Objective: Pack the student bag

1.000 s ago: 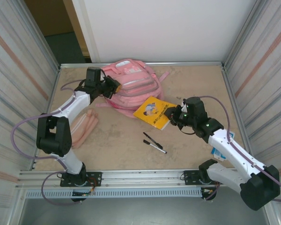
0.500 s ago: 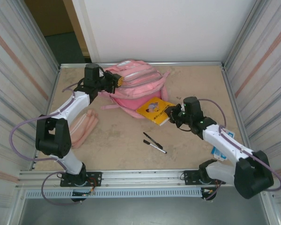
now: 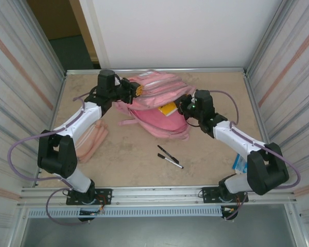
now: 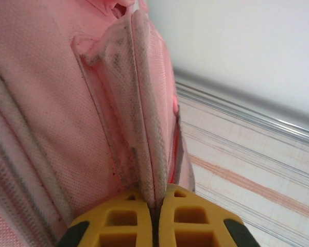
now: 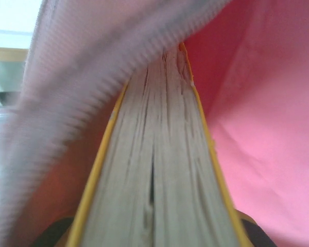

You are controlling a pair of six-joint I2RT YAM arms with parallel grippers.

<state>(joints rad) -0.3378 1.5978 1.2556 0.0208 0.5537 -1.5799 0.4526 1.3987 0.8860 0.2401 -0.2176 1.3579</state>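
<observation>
**1. Student bag** (image 3: 155, 122): large pink fabric backpack lying at the far middle of the table (image 3: 211, 149), close to the back wall. Its upper layer is raised off the lower body, leaving a mouth that faces the near side. Straps trail off the near left and far right sides.

**Contents:** one yellow book (image 3: 168, 108), partly inside the mouth, with a patch of its cover showing between the two pink layers. In the right wrist view its page edges run straight ahead. Pink lining lies to the right of them, and a pale zipper edge (blurred) arches over the top.

**2. Left gripper** (image 3: 138, 91): at the bag's upper left edge. The left wrist view shows its yellow fingers (image 4: 122, 222) pressed together on a soiled fabric seam of the bag, holding that layer up.

**3. Right gripper** (image 3: 182, 105): at the right end of the bag's mouth, pinching the yellow book by its near end.

**4. Loose items on the table:**
- One black pen and one white pen with a black cap, side by side in the near middle, well apart from the bag.
- Narrow pink pouch (image 3: 91, 139), left of centre, beside the left arm.
- Small blue-and-white item (image 3: 240, 164) at the right edge, partly hidden by the right arm (kind not legible).

**5. Obstructions:** the raised flap overhangs the book's far end, and the right arm crosses the table between the bag and the blue-and-white item.
</observation>
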